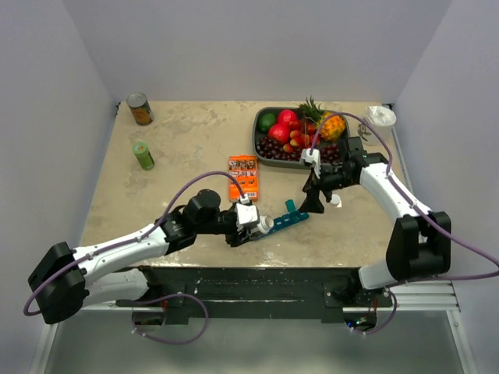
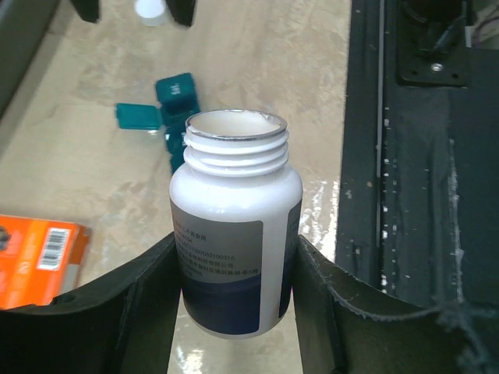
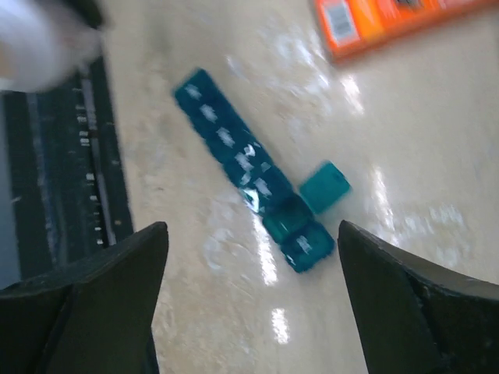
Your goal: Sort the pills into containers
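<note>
Our left gripper [image 1: 248,219] grips the uncapped bottle [image 2: 234,249], its mouth just beside the containers [image 1: 285,221].
They run diagonally across the worktop [image 1: 195,140] toward our open, empty right gripper [image 1: 314,204]; pills unseen.

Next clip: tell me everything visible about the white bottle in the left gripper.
The white bottle looks like glossy plastic, with a threaded neck, no cap and an open mouth. What shows of its inside is plain white, with no pills visible. A blue-purple label with small print wraps its body. The left gripper grips it by the sides, above the table. Its mouth points toward the teal pill organiser; they do not touch.
</note>
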Tool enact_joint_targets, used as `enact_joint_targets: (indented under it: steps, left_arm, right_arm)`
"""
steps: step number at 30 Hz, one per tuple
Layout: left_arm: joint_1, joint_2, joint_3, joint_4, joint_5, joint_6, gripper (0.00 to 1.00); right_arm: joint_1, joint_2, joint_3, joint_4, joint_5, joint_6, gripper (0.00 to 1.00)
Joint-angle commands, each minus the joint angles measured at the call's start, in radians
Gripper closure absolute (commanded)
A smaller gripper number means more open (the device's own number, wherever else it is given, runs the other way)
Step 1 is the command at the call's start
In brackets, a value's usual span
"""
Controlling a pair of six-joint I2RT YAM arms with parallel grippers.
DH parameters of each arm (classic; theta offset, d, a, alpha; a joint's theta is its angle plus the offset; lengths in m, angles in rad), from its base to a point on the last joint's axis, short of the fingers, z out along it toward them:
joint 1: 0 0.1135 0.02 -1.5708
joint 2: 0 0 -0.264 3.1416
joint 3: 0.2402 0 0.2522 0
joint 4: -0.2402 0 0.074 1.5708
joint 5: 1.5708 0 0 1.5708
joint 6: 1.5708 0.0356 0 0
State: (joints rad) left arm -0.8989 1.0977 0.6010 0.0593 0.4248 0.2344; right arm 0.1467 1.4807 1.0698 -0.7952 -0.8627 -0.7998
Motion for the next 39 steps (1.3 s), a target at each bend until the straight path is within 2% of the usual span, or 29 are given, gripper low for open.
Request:
enact_joint_targets:
  steps: [1,2,6,8,12,19,26,27,29,30,32,36,39]
  left_arm:
    - [0.006,0.043,0.01,0.126,0.176,-0.093,1.0]
    - [0.008,0.051,0.005,0.158,0.198,-0.113,1.0]
    - [0.012,0.099,0.003,0.27,0.253,-0.204,1.0]
    - [0.012,0.11,0.009,0.295,0.27,-0.224,1.0]
    - [0.012,0.114,0.011,0.332,0.276,-0.268,1.0]
    - [0.012,0.114,-0.009,0.416,0.253,-0.326,1.0]
    - [0.014,0.117,-0.024,0.468,0.22,-0.368,1.0]
    - [0.014,0.114,-0.029,0.481,0.212,-0.375,1.0]
    - [0.02,0.102,-0.046,0.507,0.19,-0.391,1.0]
    - [0.021,0.096,-0.056,0.525,0.184,-0.397,1.0]
    - [0.028,0.077,-0.095,0.597,0.172,-0.427,1.0]
    - [0.029,0.044,-0.151,0.689,0.157,-0.463,0.63]
    - [0.029,0.034,-0.173,0.721,0.163,-0.475,0.54]
  right_arm:
    - [0.026,-0.123,0.134,-0.646,-0.378,-0.834,0.04]
    - [0.049,-0.137,0.143,-0.653,-0.4,-0.872,0.03]
    - [0.238,-0.184,0.145,-0.629,-0.32,-0.925,0.03]
    - [0.306,-0.189,0.151,-0.549,-0.322,-0.836,0.03]
    - [0.35,-0.184,0.159,-0.441,-0.273,-0.722,0.05]
    - [0.415,-0.235,0.101,-0.241,-0.187,-0.512,0.16]
    - [0.432,-0.24,0.081,-0.161,-0.139,-0.406,0.44]
    - [0.433,-0.24,0.082,-0.156,-0.139,-0.389,0.56]
    - [0.433,-0.237,0.081,-0.147,-0.137,-0.377,0.67]
    - [0.433,-0.235,0.079,-0.145,-0.142,-0.363,0.76]
    - [0.433,-0.229,0.081,-0.141,-0.151,-0.352,0.82]
    - [0.432,-0.22,0.084,-0.128,-0.214,-0.291,0.89]
    - [0.432,-0.217,0.085,-0.101,-0.257,-0.25,0.9]
